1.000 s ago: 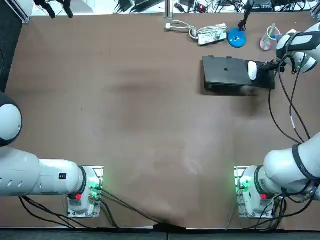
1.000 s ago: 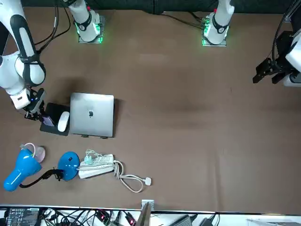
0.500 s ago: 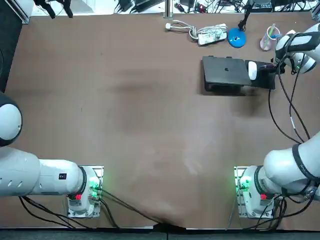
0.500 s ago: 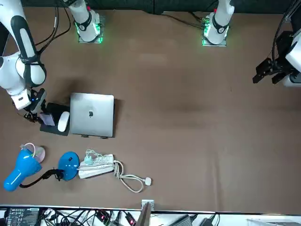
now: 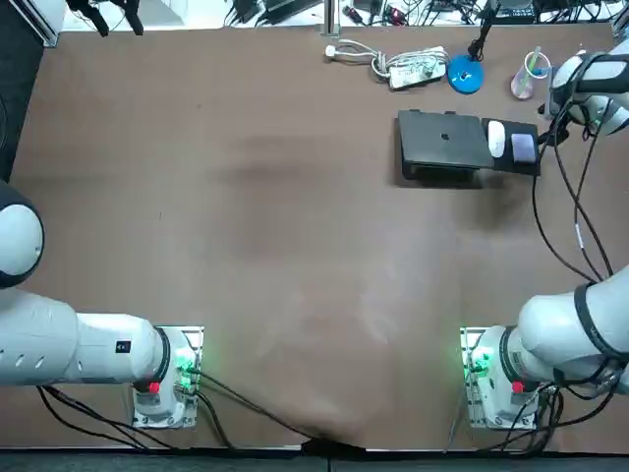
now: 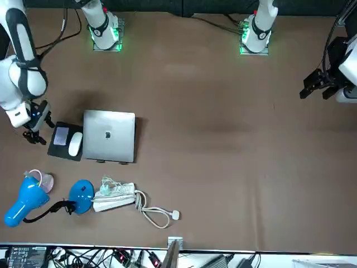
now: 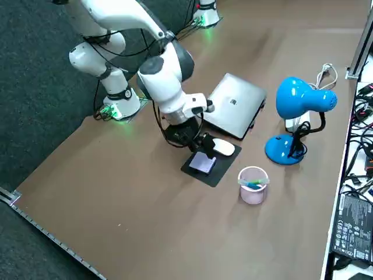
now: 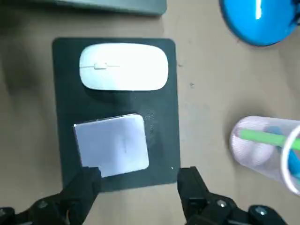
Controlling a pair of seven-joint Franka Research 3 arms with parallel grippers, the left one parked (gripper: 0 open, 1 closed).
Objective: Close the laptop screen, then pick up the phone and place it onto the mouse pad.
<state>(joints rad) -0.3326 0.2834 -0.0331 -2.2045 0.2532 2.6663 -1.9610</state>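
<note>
The silver laptop [image 5: 444, 145] [image 6: 109, 135] [image 7: 233, 105] lies shut on the table. Beside it is the black mouse pad [image 5: 511, 167] [image 6: 61, 152] [image 8: 161, 108], carrying a white mouse [image 5: 496, 139] [image 8: 123, 66] and the phone [image 5: 523, 148] [image 6: 61, 134] [image 7: 202, 163] [image 8: 112, 144], which lies flat, screen up. My right gripper [image 5: 552, 128] [image 6: 33, 134] [image 7: 195, 143] [image 8: 139, 185] hovers open just off the pad's outer end. Its fingers stand wide apart and hold nothing.
A blue desk lamp [image 5: 465, 74] [image 7: 300, 105], a pink cup with pens [image 5: 531, 74] [image 7: 252, 185] [image 8: 269, 150] and a white power strip with cable [image 5: 413, 69] [image 6: 114, 198] stand along the far edge behind the laptop and pad.
The gripper was down on the pad with the phone. It has let go, opened and drawn back off the pad's outer end, leaving the phone lying on the pad.
</note>
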